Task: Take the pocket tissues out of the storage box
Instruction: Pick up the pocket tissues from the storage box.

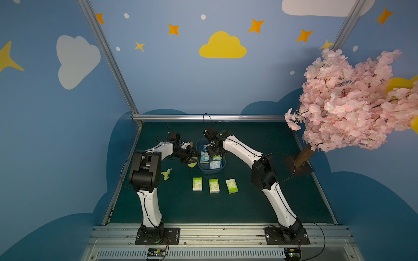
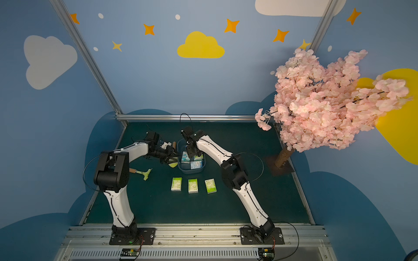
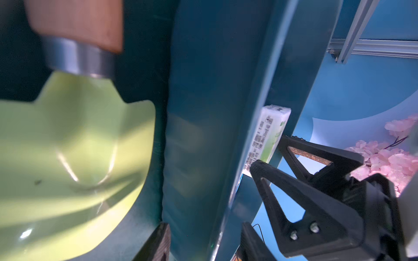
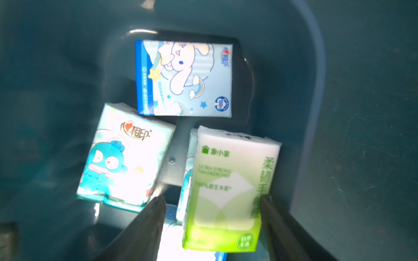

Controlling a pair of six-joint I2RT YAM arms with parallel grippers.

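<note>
Your right gripper (image 4: 211,198), jaws apart, straddles the green pack (image 4: 228,180) in the box (image 4: 312,90), one finger touching. Your left gripper (image 3: 205,230) straddles the box wall; grip unclear.

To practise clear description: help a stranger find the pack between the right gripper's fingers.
Find the storage box on the dark mat. Inside, the green pack is the only lime-green-and-white one; the neighbouring cartoon packs are light blue.
</note>
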